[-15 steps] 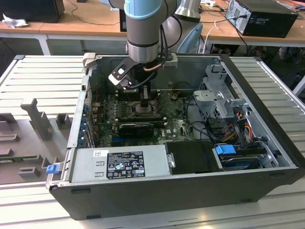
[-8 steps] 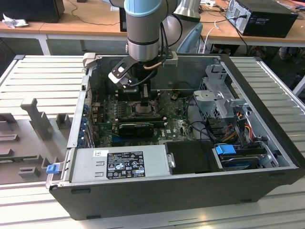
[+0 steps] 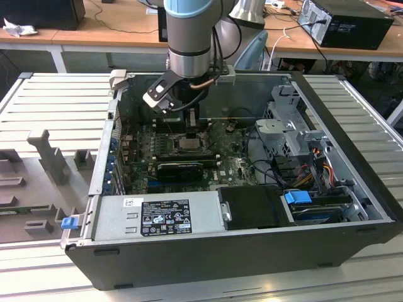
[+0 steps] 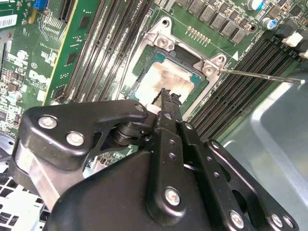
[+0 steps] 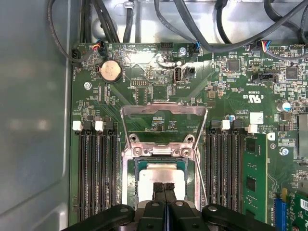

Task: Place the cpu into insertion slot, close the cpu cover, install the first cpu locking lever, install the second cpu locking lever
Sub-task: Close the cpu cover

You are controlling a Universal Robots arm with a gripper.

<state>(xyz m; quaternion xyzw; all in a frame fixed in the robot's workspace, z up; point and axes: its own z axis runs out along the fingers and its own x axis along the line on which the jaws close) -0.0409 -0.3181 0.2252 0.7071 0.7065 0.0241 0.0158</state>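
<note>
Exterior view: the gripper (image 3: 191, 123) hangs inside the computer case (image 3: 189, 251). Second wrist view: the jaws are clenched on nothing over the cpu (image 4: 166, 77), which sits in the insertion slot (image 4: 161, 43); a locking lever (image 4: 260, 77) juts free. First wrist view: the cpu cover (image 5: 163, 109) stands open, so the cover and both levers appear outstanding.

A robotics lab or electronics workshop set up for computer assembly: an industrial robot arm (image 3: 192, 38) reaches into an open desktop computer case (image 3: 220, 258) that lies on a ribbed metal table (image 3: 56, 100), with the green motherboard (image 5: 144, 62) and black cables (image 5: 103, 21) exposed. Grey moulded part fixtures (image 3: 47, 154) sit along the table's edge at the exterior view's left. Beyond the table's far edge run wooden desks (image 3: 113, 31), one carrying another black computer tower (image 3: 349, 22).
</note>
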